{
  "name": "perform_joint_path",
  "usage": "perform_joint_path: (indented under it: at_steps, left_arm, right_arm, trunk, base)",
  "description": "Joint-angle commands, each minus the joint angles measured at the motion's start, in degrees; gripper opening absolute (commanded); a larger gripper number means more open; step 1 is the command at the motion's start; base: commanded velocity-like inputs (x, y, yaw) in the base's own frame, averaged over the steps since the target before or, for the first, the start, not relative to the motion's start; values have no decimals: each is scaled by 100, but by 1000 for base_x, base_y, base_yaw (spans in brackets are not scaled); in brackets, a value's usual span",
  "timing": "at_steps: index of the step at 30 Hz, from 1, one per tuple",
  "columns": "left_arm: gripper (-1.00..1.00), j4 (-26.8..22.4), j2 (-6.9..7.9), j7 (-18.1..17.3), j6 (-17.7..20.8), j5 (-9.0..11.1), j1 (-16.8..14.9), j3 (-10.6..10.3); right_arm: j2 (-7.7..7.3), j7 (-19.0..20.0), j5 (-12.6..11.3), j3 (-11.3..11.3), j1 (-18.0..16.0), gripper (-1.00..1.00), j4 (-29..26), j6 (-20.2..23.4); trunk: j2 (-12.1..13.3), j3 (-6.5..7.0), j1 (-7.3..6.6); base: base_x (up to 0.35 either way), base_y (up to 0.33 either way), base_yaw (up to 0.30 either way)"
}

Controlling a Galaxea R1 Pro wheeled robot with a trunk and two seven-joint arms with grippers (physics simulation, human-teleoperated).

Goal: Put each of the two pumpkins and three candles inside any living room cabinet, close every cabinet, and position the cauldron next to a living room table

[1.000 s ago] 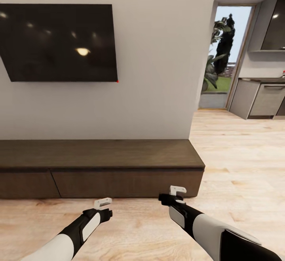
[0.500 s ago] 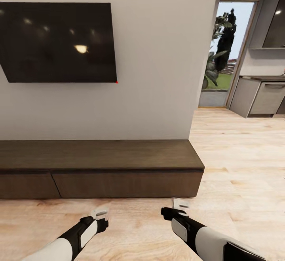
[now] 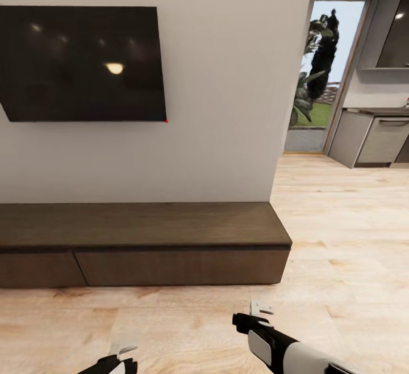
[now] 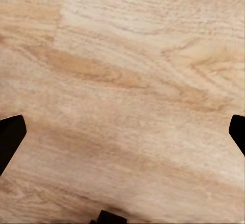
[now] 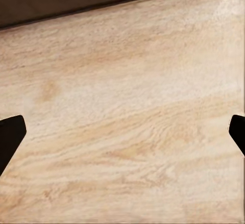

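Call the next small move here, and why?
Probably turn the base away to go looking for the pumpkins and candles. The cabinet ahead has its drawer fronts flush, apparently shut, and its top is bare. Both the left gripper and right gripper hang low over the wood floor, open and holding nothing, so there is nothing to stow yet.

No readable text, labels, brands, numbers or signs anywhere. TV screen (image 3: pixel 82 63) on wall was blank, dark, just light reflections plus small red dot at lower right corner. Cabinet (image 3: pixel 142 243) fronts were plain, unmarked. Kitchen units (image 3: pixel 375 138) far right carried no legible marking. Wrist views showed bare wood floor (image 4: pixel 122 91), nothing printed.
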Motion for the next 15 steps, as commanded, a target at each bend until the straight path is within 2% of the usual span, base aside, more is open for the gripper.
perform_joint_path:
  at_steps: [1, 8, 11, 15]
  left_arm:
    - [100, -13, 6, 30, 18, 25, 105, -55]
    - [100, 5, 8, 30, -178, -28, 511, -103]
    - [100, 7, 17, 30, -353, -184, 748, -133]
    - [100, 8, 82, 30, -567, -239, 1081, -145]
  right_arm:
    - [-1, -28, -60, 48, 37, 100, -6, -24]
    - [-1, -29, -52, 48, 303, 100, 41, -42]
    - [-1, -30, -45, 49, 490, 100, 174, -270]
    - [-1, -29, -35, 49, 828, 100, 340, -582]
  trunk:
    - [39, 13, -24]
    - [320, 139, -177]
    - [440, 193, -243]
    - [601, 265, -331]
  base:
    - [0, 0, 0]
    - [0, 0, 0]
    - [0, 0, 0]
    - [0, 0, 0]
